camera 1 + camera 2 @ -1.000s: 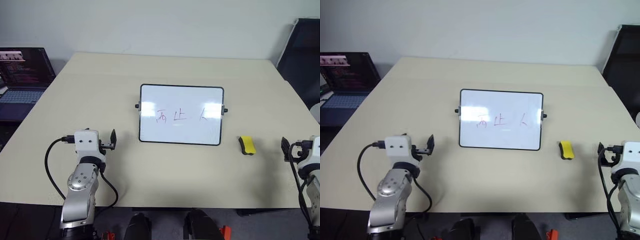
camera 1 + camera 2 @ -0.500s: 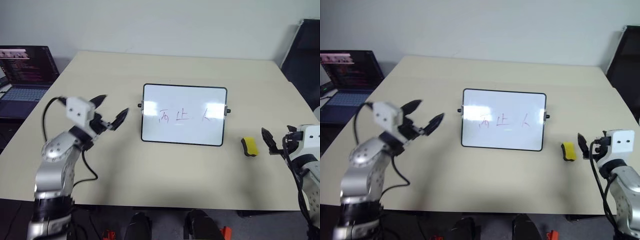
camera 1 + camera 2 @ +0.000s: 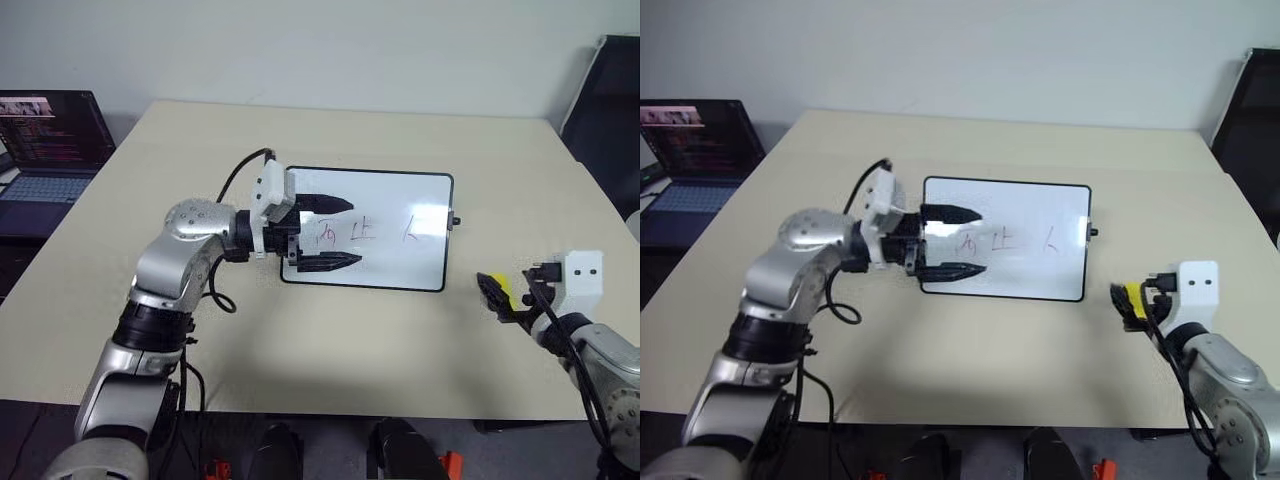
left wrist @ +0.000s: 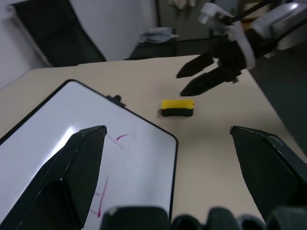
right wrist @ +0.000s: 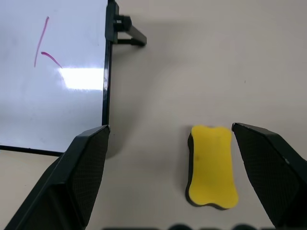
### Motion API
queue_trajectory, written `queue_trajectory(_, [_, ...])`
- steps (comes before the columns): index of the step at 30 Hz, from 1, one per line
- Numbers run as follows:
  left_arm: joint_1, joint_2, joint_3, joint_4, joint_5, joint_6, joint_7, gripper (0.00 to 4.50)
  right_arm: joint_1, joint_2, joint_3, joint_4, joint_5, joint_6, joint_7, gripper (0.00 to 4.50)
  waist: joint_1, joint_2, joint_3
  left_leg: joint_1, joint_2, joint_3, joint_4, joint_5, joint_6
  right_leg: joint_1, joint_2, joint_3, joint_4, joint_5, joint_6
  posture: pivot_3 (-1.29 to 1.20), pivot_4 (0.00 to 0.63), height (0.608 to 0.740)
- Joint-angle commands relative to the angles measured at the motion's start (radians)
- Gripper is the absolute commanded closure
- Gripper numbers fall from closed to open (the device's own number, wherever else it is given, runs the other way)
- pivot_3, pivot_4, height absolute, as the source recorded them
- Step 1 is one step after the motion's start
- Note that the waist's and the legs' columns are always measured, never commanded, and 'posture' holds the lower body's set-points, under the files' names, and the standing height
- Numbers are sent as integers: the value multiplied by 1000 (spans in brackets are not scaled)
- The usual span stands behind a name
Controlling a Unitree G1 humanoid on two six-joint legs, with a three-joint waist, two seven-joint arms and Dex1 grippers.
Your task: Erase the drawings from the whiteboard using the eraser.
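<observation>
Here, the eraser (image 5: 212,165) lies flat on the bench (image 3: 350,330), untouched.
Its long axis runs front-to-back, beside the board (image 3: 400,230); both grippers' jaws gape open.

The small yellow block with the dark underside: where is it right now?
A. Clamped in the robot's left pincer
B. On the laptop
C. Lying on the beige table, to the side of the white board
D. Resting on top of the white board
C: the small yellow block with the dark underside lies flat on the beige table, apart from the black-framed white board, between the open fingers of the right pincer, ungripped.
</observation>
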Motion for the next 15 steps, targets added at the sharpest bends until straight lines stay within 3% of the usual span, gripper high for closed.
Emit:
queue_trajectory(1, [-53, -13, -25, 10, 1, -30, -83, 0, -40, -4, -6, 20, -21, 31, -28, 32, 0, 0, 0, -1, 0, 0, 0, 0, 0, -1, 0, 0, 0, 0, 0, 0, 150, 740])
queue_trajectory(15, [-18, -28, -34, -17, 38, -68, -95, 0, -89, -66, 63, 274, -143, -107, 67, 32, 4, 0, 0, -8, 0, -1, 0, 0, 1, -9, 0, 0, 3, 5, 4, 0, 150, 740])
